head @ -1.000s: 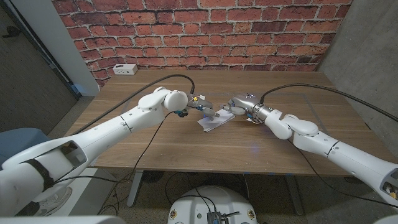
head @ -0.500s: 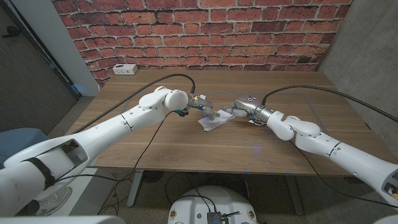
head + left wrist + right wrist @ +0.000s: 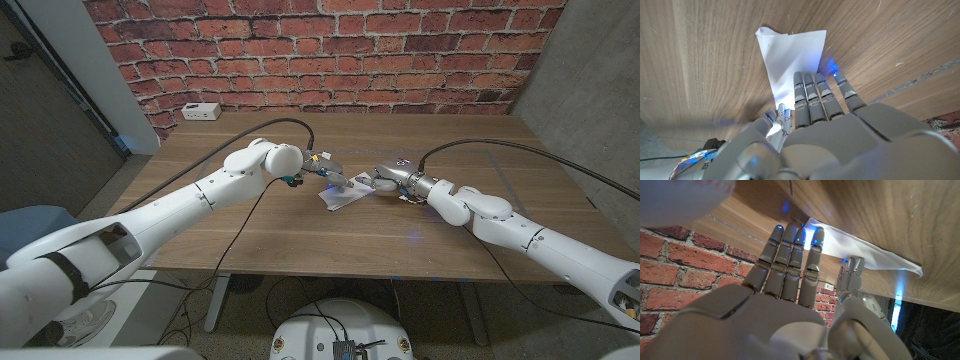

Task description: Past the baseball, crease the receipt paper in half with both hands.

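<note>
The paper between the two hands is plain white, tinged blue where the fingertip lights fall on it. The left hand and right hand are silver-grey with small blue lights at the fingertips. Under them the table is mid-brown wood with fine grain. Beyond the hands, the wall is red brick with pale mortar.

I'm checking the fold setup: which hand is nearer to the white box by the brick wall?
Left. The left hand is at the receipt paper, on the side toward the white box. The right hand is at the paper's other side, farther from it.
</note>
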You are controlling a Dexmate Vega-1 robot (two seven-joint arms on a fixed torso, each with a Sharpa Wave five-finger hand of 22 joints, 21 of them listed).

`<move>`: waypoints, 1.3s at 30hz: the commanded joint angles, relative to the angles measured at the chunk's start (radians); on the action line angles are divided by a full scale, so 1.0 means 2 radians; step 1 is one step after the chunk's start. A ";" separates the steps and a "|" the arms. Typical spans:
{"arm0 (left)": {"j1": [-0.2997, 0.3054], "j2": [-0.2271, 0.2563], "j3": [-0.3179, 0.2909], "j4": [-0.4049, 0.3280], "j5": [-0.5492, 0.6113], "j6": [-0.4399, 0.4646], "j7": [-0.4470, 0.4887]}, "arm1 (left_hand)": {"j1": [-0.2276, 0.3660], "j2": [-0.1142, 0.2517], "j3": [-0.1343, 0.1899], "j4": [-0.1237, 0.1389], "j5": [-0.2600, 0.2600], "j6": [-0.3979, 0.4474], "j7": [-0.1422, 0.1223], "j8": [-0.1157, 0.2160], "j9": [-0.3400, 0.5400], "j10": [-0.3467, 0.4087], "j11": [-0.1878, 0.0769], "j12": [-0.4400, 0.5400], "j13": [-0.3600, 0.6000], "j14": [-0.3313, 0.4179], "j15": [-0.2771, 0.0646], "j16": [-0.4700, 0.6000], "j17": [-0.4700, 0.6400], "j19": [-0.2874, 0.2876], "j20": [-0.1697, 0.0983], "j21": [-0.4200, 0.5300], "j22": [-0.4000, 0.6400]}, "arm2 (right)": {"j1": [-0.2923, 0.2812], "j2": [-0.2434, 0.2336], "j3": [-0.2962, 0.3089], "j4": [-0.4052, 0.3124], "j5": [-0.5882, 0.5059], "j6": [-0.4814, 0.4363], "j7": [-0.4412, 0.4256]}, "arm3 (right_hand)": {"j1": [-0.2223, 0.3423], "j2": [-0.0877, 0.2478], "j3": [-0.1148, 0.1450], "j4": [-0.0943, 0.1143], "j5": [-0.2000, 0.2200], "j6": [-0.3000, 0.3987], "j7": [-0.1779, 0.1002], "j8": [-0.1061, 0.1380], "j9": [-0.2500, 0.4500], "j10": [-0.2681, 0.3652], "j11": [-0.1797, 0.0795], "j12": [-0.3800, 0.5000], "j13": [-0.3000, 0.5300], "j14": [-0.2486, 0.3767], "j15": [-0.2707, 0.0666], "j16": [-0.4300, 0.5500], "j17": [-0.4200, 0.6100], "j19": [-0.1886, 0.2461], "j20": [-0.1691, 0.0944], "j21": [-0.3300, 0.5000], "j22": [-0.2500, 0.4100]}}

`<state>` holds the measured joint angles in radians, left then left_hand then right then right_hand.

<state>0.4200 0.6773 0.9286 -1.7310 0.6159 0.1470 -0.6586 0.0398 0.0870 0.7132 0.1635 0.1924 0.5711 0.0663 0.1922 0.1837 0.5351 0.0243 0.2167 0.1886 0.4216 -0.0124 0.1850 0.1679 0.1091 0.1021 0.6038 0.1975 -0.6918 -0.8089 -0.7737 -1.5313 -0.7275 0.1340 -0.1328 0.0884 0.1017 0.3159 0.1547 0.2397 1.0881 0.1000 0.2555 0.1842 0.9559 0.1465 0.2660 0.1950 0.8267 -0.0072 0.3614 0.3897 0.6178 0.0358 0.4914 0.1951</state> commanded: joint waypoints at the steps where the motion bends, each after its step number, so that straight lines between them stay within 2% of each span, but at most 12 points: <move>1: -0.002 -0.001 0.002 0.001 0.001 0.004 -0.001 | -0.005 0.026 0.003 -0.001 0.002 0.000 0.000 -0.001 0.001 -0.001 0.000 0.000 0.003 0.000 0.001 -0.001 0.000 0.002 -0.001 0.004 0.001 | 0.002 0.001 -0.004 0.008 0.000 0.001 -0.001 | -0.006 0.019 0.002 0.001 -0.002 -0.004 0.001 -0.005 0.000 -0.007 -0.005 -0.005 0.001 -0.011 0.001 -0.006 0.000 -0.014 0.003 -0.007 0.001; 3: -0.002 -0.001 0.002 0.001 0.002 0.003 0.000 | -0.005 0.026 0.003 -0.001 0.002 -0.002 0.000 -0.001 0.001 -0.001 0.000 0.000 0.003 0.000 0.000 -0.001 0.000 0.002 -0.001 0.004 0.001 | 0.000 -0.001 -0.002 0.007 -0.001 0.002 -0.011 | -0.006 0.019 0.003 0.000 -0.002 -0.013 -0.002 -0.012 0.000 -0.013 -0.003 -0.009 0.001 -0.023 0.002 -0.013 -0.002 -0.020 0.003 -0.009 0.000; 5: -0.001 0.001 0.001 -0.003 0.006 0.004 0.004 | -0.005 0.026 0.003 -0.001 0.002 -0.002 0.000 -0.001 0.001 -0.001 0.000 -0.001 0.003 -0.001 0.001 -0.002 0.000 0.002 -0.001 0.004 0.001 | -0.001 -0.002 0.001 0.007 0.001 0.006 -0.019 | -0.005 0.021 0.006 0.000 -0.001 -0.035 -0.009 -0.024 0.001 -0.035 -0.006 -0.021 0.001 -0.044 -0.001 -0.026 -0.004 -0.031 0.003 -0.014 -0.001; 6: 0.001 0.002 0.000 -0.007 0.008 0.005 0.008 | -0.005 0.026 0.003 -0.001 0.002 -0.003 0.000 -0.002 0.001 -0.002 -0.001 -0.001 0.003 -0.001 0.001 -0.002 0.000 0.001 -0.001 0.003 0.001 | -0.002 -0.002 0.002 0.006 0.001 0.006 -0.024 | -0.004 0.021 0.008 0.000 -0.001 -0.045 -0.011 -0.028 0.001 -0.045 -0.013 -0.026 0.001 -0.049 0.000 -0.029 -0.005 -0.037 0.003 -0.017 -0.001; 7: 0.001 0.002 0.000 -0.007 0.008 0.005 0.008 | -0.005 0.026 0.003 -0.001 0.002 -0.004 0.000 -0.002 0.001 -0.002 0.000 -0.001 0.003 -0.002 0.001 -0.002 0.000 0.000 0.000 0.003 0.001 | -0.002 -0.002 0.002 0.006 0.001 0.006 -0.024 | -0.004 0.022 0.009 0.000 -0.001 -0.056 -0.014 -0.032 0.001 -0.052 -0.012 -0.029 0.001 -0.059 -0.001 -0.035 -0.006 -0.043 0.003 -0.020 -0.001; 10: 0.013 0.012 -0.010 -0.026 0.019 0.008 0.035 | -0.007 0.025 0.001 0.002 0.001 -0.018 -0.006 -0.005 0.001 -0.018 0.001 -0.007 0.003 -0.022 0.005 -0.005 0.002 -0.020 0.019 -0.005 0.001 | -0.008 -0.005 0.009 0.004 0.001 0.013 -0.052 | -0.002 0.024 0.014 -0.001 0.000 -0.079 -0.019 -0.037 0.002 -0.073 -0.018 -0.035 0.002 -0.078 -0.004 -0.047 -0.010 -0.059 0.005 -0.028 -0.003; 11: 0.018 0.014 -0.013 -0.032 0.021 0.007 0.044 | -0.008 0.024 0.000 0.002 0.001 -0.021 -0.006 -0.005 0.001 -0.023 0.006 -0.009 0.003 -0.023 0.008 -0.005 0.003 -0.025 0.023 -0.007 0.001 | -0.010 -0.005 0.011 0.003 0.002 0.014 -0.060 | 0.000 0.025 0.017 -0.002 0.000 -0.084 -0.019 -0.038 0.002 -0.077 -0.019 -0.036 0.002 -0.084 -0.005 -0.051 -0.012 -0.062 0.004 -0.029 -0.003; 13: 0.026 0.018 -0.021 -0.040 0.023 0.005 0.064 | -0.008 0.023 0.000 0.002 0.001 -0.026 -0.007 -0.007 0.002 -0.027 0.005 -0.010 0.004 -0.025 0.010 -0.004 0.003 -0.028 0.027 -0.008 0.001 | -0.013 -0.006 0.016 0.004 0.008 0.022 -0.075 | 0.004 0.026 0.022 -0.004 0.000 -0.094 -0.021 -0.038 0.002 -0.088 -0.020 -0.038 0.003 -0.093 -0.006 -0.057 -0.014 -0.067 0.005 -0.033 -0.003; 22: 0.057 0.027 -0.053 -0.064 0.030 -0.006 0.138 | -0.008 0.023 -0.001 0.001 0.001 -0.041 -0.018 -0.008 0.002 -0.039 0.002 -0.012 0.004 -0.026 0.013 -0.001 0.005 -0.033 0.033 -0.011 0.001 | -0.029 -0.007 0.044 0.003 0.028 0.052 -0.148 | 0.019 0.031 0.035 -0.012 0.001 -0.109 -0.027 -0.038 0.003 -0.099 -0.022 -0.038 0.003 -0.095 -0.008 -0.061 -0.019 -0.068 0.007 -0.035 -0.004; 27: 0.082 0.027 -0.073 -0.074 0.039 -0.006 0.202 | -0.007 0.024 0.000 -0.001 0.000 -0.059 -0.033 -0.011 0.002 -0.048 -0.003 -0.013 0.005 -0.026 0.013 0.000 0.005 -0.032 0.033 -0.011 0.001 | -0.038 -0.006 0.059 0.001 0.045 0.059 -0.165 | 0.025 0.031 0.041 -0.015 0.000 -0.115 -0.028 -0.037 0.003 -0.104 -0.023 -0.039 0.003 -0.098 -0.009 -0.063 -0.020 -0.068 0.007 -0.036 -0.004; 31: 0.103 0.024 -0.089 -0.078 0.041 0.000 0.251 | -0.003 0.017 0.000 -0.008 -0.002 -0.083 -0.045 -0.012 0.001 -0.064 -0.005 -0.015 0.005 -0.029 0.008 0.001 0.005 -0.026 0.027 -0.009 0.001 | -0.049 -0.007 0.074 0.001 0.072 0.072 -0.178 | 0.030 0.032 0.045 -0.018 -0.002 -0.124 -0.031 -0.038 0.003 -0.111 -0.025 -0.039 0.004 -0.102 -0.010 -0.064 -0.020 -0.067 0.007 -0.036 -0.005; 39: 0.134 0.015 -0.130 -0.056 -0.029 -0.027 0.320 | 0.006 0.008 0.001 -0.022 -0.003 -0.115 -0.055 -0.012 0.001 -0.090 -0.008 -0.017 0.005 -0.044 0.008 -0.002 0.004 -0.023 0.022 -0.010 0.000 | -0.076 0.001 0.113 0.001 0.132 0.103 -0.210 | 0.046 0.031 0.054 -0.030 -0.008 -0.164 -0.036 -0.042 0.003 -0.143 -0.027 -0.043 0.004 -0.122 -0.005 -0.068 -0.017 -0.071 0.008 -0.041 -0.005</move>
<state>0.6059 0.7210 0.7594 -1.8641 0.6822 0.1407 -0.2971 0.0342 0.0807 0.7157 0.1302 0.1885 0.3560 -0.0406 0.1693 0.1835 0.3671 0.0101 0.1845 0.1952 0.3465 0.0013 0.1814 0.1734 0.0626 0.1484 0.5838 0.1951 -0.7712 -0.8209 -0.6552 -1.5286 -0.5937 0.2688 -0.4678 0.1659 0.1367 0.4147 0.1002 0.2306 0.7773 0.0308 0.1770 0.1889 0.6854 0.0926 0.1807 0.1979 0.5908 -0.0182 0.2322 0.3507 0.4835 0.0522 0.4139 0.1861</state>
